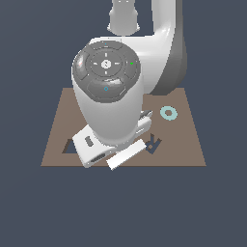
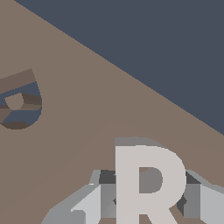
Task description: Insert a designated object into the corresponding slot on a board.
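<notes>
Dark slate-blue background all round, with the brown board (image 1: 178, 144) lying flat in the middle and the arm's big white body blocking most of it in the exterior view. In the wrist view the pale R piece (image 2: 146, 183) sits right between the hand's (image 2: 146, 199) grey fingers (image 2: 94, 203), which look pressed against its sides, so I'd say it's clamped on the piece, held just above the board (image 2: 87, 144). The R-shaped slot (image 2: 19, 103) shows at the edge of that view, well apart from the piece, only partly in frame.

Biggest worry: the slot looks turned relative to the held R, so if the wrist doesn't rotate to match, the piece will just land on the rim and sit there. Also a thin flat piece could slip or tilt in the fingers. The light-blue ring (image 1: 168, 113) is out of the way.
</notes>
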### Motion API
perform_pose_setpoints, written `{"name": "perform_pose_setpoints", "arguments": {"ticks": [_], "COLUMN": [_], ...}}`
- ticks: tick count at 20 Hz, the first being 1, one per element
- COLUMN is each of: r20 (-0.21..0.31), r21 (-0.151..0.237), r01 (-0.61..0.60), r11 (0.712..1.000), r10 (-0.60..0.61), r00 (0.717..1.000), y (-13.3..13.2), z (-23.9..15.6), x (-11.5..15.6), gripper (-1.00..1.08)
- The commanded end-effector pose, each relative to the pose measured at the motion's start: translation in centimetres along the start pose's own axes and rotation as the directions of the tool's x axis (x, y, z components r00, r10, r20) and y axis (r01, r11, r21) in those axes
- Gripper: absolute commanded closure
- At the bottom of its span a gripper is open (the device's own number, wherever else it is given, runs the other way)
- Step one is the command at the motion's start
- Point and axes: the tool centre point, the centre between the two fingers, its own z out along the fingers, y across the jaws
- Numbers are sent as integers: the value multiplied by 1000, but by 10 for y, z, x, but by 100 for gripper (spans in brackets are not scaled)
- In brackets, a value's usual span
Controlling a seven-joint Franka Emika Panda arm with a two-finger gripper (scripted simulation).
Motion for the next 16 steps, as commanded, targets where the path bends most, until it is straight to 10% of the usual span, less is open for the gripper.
{"name": "perform_pose_setpoints", "arguments": {"ticks": [1,16], "r20": [0,-1], "r21": [0,2], "r01": [-24,-344], "r11": [1000,939], "r10": [24,344], "r00": [1000,939], "y": [-2,-33], "z": [0,-3], "x": [0,-1], "gripper": [108,108]}}
